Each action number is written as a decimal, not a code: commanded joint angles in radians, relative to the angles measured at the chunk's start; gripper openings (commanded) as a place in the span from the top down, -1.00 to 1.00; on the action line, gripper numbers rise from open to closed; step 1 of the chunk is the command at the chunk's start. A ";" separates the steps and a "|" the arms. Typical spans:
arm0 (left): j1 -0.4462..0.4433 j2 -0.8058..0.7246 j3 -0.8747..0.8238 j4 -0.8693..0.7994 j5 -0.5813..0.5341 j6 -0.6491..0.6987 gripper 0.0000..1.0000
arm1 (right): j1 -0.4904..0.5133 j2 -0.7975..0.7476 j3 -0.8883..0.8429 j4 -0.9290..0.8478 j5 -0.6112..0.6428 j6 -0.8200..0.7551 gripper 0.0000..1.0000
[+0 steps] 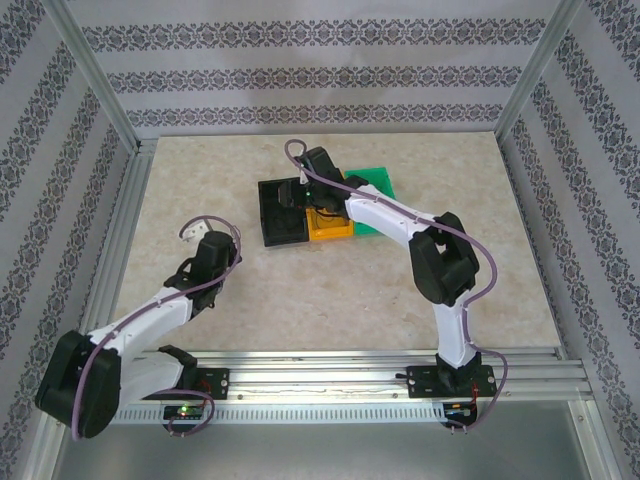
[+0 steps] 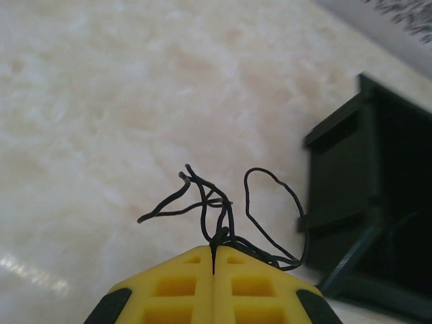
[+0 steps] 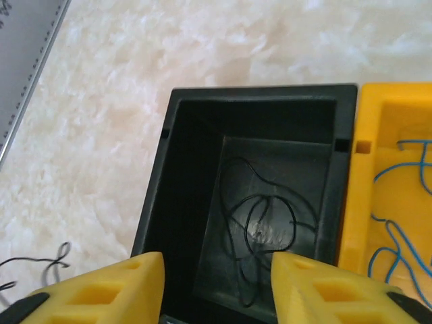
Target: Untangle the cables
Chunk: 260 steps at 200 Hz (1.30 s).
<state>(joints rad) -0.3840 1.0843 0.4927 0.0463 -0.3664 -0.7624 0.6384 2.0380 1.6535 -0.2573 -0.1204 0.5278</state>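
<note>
The pale marbled surface [image 1: 300, 290] carries a black bin [image 1: 268, 215], an orange bin [image 1: 325, 237] touching it, a green plastic piece [image 1: 375, 183], and seemingly dark cables [image 3: 47, 258] nearby.

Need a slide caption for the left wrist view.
Left claw shut on dark cables, black bin at right.

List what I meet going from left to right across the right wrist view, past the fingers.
dark wire outside the bins → black bin holding coiled dark wires → yellow bin holding blue wires
</note>
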 commanded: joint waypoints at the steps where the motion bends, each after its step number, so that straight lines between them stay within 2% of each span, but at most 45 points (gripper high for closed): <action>1: 0.011 -0.030 0.076 -0.023 0.078 0.115 1.00 | -0.022 -0.085 -0.027 0.026 0.062 0.006 0.01; 26: 0.028 -0.013 0.130 0.078 0.344 0.168 1.00 | -0.053 -0.186 -0.127 0.045 0.103 0.002 0.01; 41: 0.046 0.049 0.190 0.113 0.523 0.162 1.00 | -0.071 -0.252 -0.209 0.053 0.132 0.004 0.01; 54: 0.051 0.134 0.266 0.097 0.629 0.158 1.00 | -0.084 -0.309 -0.284 0.062 0.157 0.010 0.01; 74: 0.052 0.277 0.383 0.055 0.681 0.161 1.00 | -0.104 -0.396 -0.397 0.070 0.181 0.024 0.01; 106: 0.052 0.451 0.466 0.092 0.625 0.181 1.00 | -0.128 -0.518 -0.532 0.073 0.210 0.041 0.01; 120: 0.051 0.483 0.485 0.093 0.555 0.179 0.68 | -0.140 -0.562 -0.567 0.067 0.218 0.044 0.01; 134: 0.051 0.490 0.493 0.114 0.536 0.180 0.00 | -0.153 -0.610 -0.597 0.065 0.222 0.037 0.01; 145: 0.050 0.477 0.488 0.145 0.535 0.174 -0.63 | -0.166 -0.648 -0.616 0.061 0.235 0.034 0.01; 156: 0.050 0.453 0.468 0.187 0.526 0.166 -0.97 | -0.184 -0.686 -0.641 0.061 0.254 0.028 0.01; 160: 0.049 0.442 0.458 0.203 0.519 0.164 -0.99 | -0.192 -0.703 -0.651 0.061 0.261 0.027 0.01; 178: 0.050 0.364 0.391 0.243 0.433 0.163 -0.99 | -0.242 -0.766 -0.694 0.052 0.304 0.023 0.00; 187: 0.050 0.313 0.351 0.220 0.346 0.160 -0.99 | -0.276 -0.801 -0.720 0.042 0.338 0.022 0.00; 217: 0.050 0.105 0.259 -0.084 -0.026 0.186 -0.99 | -0.395 -0.954 -0.856 0.053 0.493 -0.019 -0.08; 229: 0.052 0.027 0.231 -0.236 -0.184 0.210 -0.99 | -0.430 -1.006 -0.929 0.102 0.542 -0.087 -0.22; 242: 0.060 -0.037 0.186 -0.342 -0.352 0.243 -0.99 | -0.443 -1.034 -1.014 0.187 0.620 -0.171 -0.45; 250: 0.075 -0.066 0.149 -0.372 -0.434 0.244 -0.99 | -0.444 -1.033 -1.068 0.265 0.647 -0.245 -0.61; 255: 0.086 -0.082 0.122 -0.371 -0.471 0.251 -0.99 | -0.444 -1.027 -1.098 0.308 0.651 -0.297 -0.80; 260: 0.098 -0.094 0.093 -0.352 -0.498 0.264 -0.99 | -0.444 -1.014 -1.119 0.335 0.658 -0.332 -0.84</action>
<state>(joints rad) -0.3309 1.0431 0.6868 -0.1066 -0.5102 -0.5667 0.1963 1.0031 0.6460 -0.0971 0.4072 0.4126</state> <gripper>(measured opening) 0.994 0.832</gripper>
